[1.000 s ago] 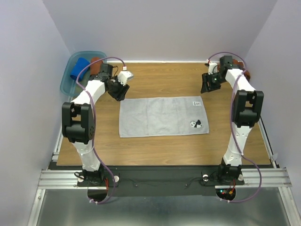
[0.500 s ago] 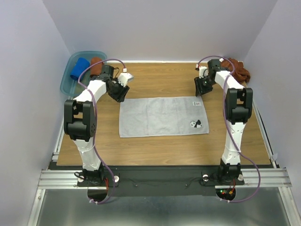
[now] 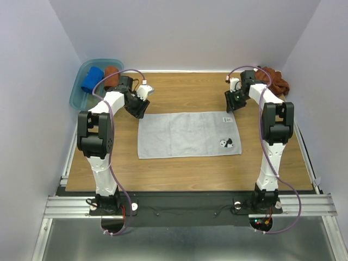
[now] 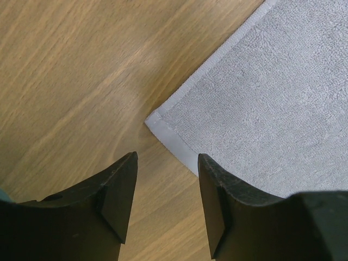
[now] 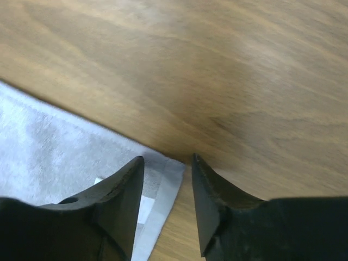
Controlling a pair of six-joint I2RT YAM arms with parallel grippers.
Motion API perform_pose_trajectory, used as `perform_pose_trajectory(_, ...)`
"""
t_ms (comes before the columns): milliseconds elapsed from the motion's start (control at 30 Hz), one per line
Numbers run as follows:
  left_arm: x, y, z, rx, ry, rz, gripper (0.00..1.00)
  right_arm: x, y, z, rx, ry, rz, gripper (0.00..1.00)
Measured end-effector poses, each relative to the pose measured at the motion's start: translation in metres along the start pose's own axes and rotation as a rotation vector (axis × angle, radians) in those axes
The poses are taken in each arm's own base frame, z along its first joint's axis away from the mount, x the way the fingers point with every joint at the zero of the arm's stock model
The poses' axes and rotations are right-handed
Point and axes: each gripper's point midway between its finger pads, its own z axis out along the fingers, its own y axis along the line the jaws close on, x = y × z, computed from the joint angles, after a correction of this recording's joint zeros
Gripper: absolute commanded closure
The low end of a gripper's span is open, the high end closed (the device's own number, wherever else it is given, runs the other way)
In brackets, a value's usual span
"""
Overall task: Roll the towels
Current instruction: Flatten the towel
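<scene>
Two arms: both at far corners of flat light grey rectangular terry towel (image 3: 188, 134) on wooden bench (image 3: 185, 163)
left fingers (image 4: 166, 204): apart, straddling corner, empty
right fingers (image 5: 166, 204): apart over corner, empty

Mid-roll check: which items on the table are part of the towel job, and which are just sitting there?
Job:
- grey towel, flat mid-table
- rust-brown towel, bunched at far right corner
- left gripper and right gripper, each over a far corner of the grey towel

- blue tub at far left
- blue roll inside it

Lying about:
- nothing
</scene>
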Motion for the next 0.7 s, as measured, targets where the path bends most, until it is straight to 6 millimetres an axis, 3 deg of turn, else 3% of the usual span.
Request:
perform_pose_trajectory(167,-0.001,0.002,0.007,0.006,0.006,-0.012,0.41,0.002,0.001,-0.001,-0.002,0.004,-0.003,0.58)
perform_pose_trajectory(267,0.000,0.002,0.008,0.008,0.009,-0.018,0.41,0.002,0.000,-0.001,0.002,0.006,-0.012,0.77)
perform_pose_trajectory(300,0.000,0.002,0.008,0.008,0.008,-0.019,0.41,0.003,0.000,-0.001,0.006,0.010,-0.010,0.87)
perform_pose_trajectory(367,-0.003,0.004,0.008,0.005,0.004,-0.020,0.41,0.004,0.000,-0.002,0.007,0.013,-0.007,0.97)
perform_pose_trajectory(700,-0.007,0.009,0.018,0.020,0.002,-0.029,0.44,0.004,0.001,-0.002,0.002,0.014,-0.009,0.99)
